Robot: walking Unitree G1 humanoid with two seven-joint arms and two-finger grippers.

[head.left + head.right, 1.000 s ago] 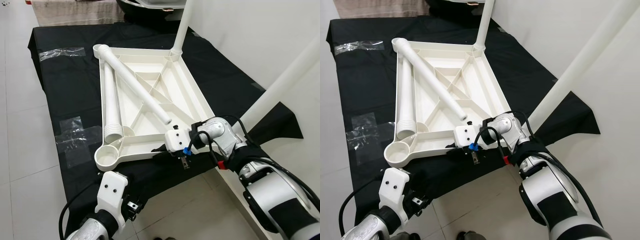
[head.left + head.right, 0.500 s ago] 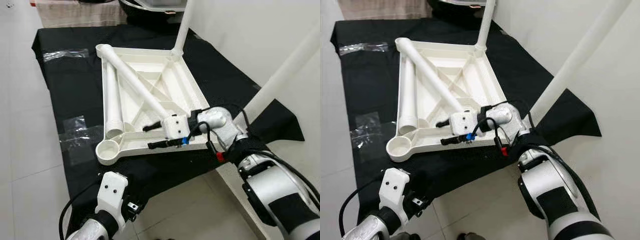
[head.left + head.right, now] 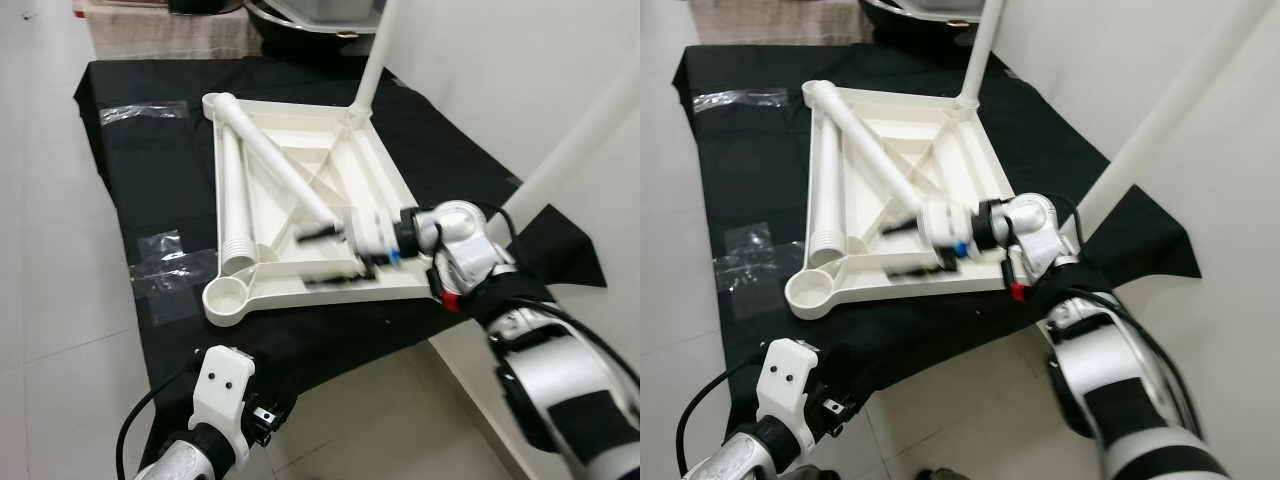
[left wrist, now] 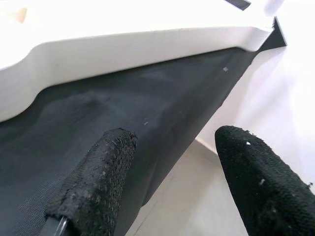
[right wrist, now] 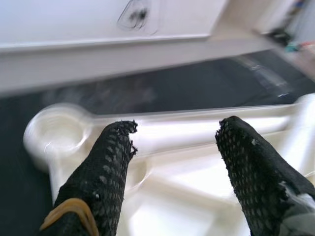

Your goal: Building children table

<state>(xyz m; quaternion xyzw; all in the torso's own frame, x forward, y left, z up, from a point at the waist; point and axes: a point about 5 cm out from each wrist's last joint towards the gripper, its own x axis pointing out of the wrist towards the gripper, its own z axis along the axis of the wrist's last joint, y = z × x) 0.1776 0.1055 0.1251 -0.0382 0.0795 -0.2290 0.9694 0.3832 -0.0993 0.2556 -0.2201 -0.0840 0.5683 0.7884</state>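
Note:
The white children's tabletop point(image 3: 385, 190) lies upside down on a black cloth. One leg point(image 3: 375, 50) stands in its far right corner socket and another leg point(image 3: 580, 130) rises at the near right corner. Two loose legs lie in the tabletop: one diagonal point(image 3: 270, 160), one along the left rim point(image 3: 232, 200). The near left socket point(image 3: 228, 298) is empty. My right gripper point(image 3: 322, 252) hovers open and blurred over the tabletop's near part, near the diagonal leg's end; its wrist view looks toward the socket point(image 5: 56, 130). My left gripper point(image 4: 170, 177) hangs open below the cloth's near edge.
Clear tape patches point(image 3: 165, 265) stick to the black cloth point(image 3: 150, 170) left of the tabletop. White tiled floor point(image 3: 50, 250) lies to the left and front. A white wall point(image 3: 480, 60) stands close on the right. A beige item point(image 3: 160, 35) sits beyond the cloth.
My right gripper has swung from the tabletop's near rim up and leftward over the tabletop, fingers now pointing left. The camera has shifted a little. The left arm stays low.

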